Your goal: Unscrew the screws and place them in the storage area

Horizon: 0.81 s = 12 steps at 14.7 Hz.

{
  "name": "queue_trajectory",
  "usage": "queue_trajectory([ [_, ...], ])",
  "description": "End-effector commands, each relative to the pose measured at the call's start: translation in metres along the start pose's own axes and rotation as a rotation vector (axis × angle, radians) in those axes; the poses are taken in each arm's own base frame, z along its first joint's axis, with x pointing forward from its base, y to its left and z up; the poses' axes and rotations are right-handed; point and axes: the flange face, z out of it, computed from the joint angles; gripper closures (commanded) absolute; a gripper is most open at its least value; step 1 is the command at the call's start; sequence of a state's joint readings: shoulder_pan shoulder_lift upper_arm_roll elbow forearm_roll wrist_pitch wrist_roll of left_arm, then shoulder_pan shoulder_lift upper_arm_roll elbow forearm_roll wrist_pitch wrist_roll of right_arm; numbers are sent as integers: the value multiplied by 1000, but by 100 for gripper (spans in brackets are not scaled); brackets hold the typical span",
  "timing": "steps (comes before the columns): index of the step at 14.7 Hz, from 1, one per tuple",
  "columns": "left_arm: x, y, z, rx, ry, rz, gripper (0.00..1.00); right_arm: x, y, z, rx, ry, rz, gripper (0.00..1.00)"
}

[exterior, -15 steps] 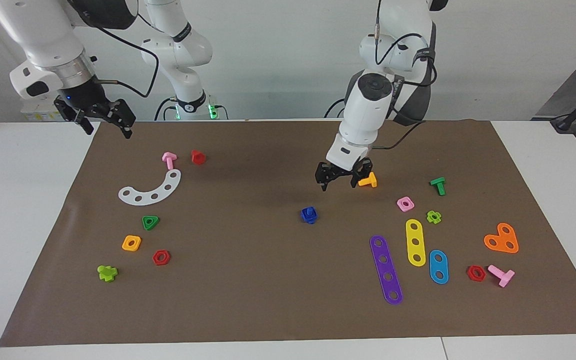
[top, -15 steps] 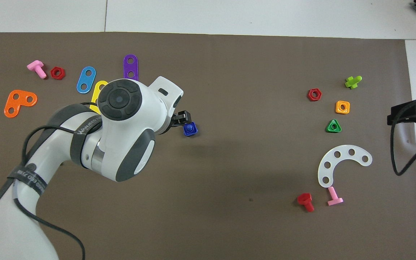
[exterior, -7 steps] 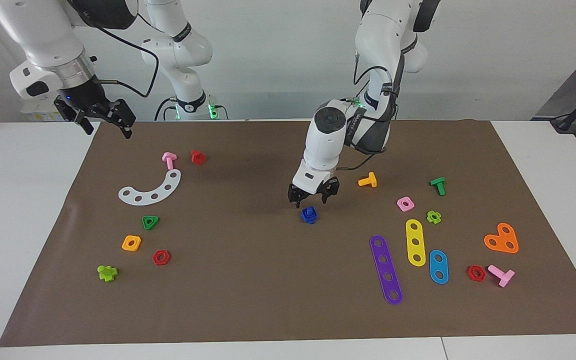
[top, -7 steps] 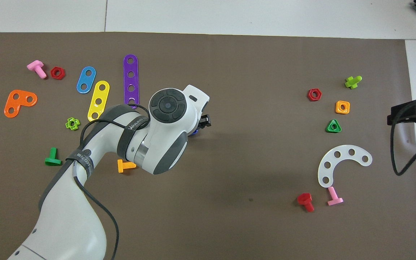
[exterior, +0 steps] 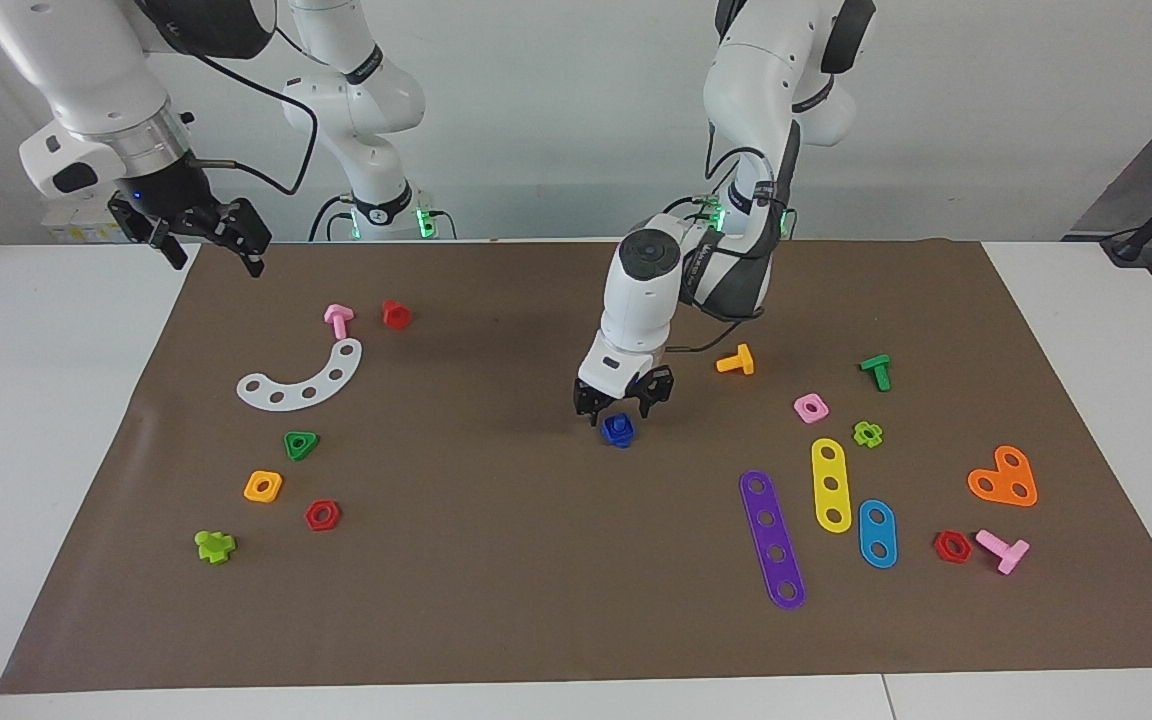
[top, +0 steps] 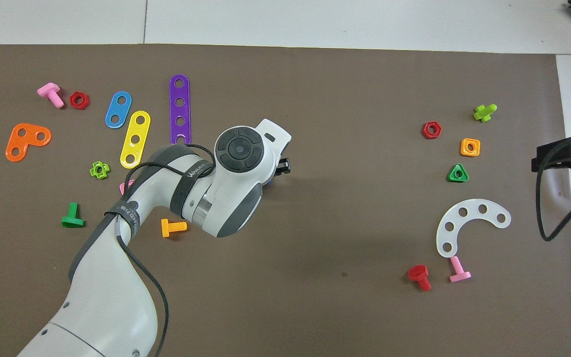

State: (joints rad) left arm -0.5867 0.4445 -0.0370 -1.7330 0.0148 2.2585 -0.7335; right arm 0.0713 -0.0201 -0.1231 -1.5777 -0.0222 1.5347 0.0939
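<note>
Facing view: the left gripper hangs with jaws spread, straddling the dark-blue bolt mid-mat, near the orange bolt. The right gripper waits, released. Overhead view: the left arm hides the bolt.

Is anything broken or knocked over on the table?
Nothing looks broken. The toy parts lie scattered on the mat. The left gripper is just over the blue screw; the right gripper waits at the mat's edge.

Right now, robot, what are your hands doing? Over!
Left tool low over the blue screw, fingers apart, not gripping yet. Right tool waits open over the mat's edge. Nothing in the way.
</note>
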Motion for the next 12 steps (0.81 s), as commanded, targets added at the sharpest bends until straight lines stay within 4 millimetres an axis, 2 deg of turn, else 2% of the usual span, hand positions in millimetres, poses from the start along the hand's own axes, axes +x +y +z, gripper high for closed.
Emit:
queue_trajectory([
  [1,1,1,9,9,31,0,21,-6,3,-2,15,-9,-7,0],
  [5,-4,-3,21,11,37,8,23,-6,3,-2,15,-9,-7,0],
  [12,-8,-4,25,17,30,12,29,-6,3,-2,15,-9,-7,0],
])
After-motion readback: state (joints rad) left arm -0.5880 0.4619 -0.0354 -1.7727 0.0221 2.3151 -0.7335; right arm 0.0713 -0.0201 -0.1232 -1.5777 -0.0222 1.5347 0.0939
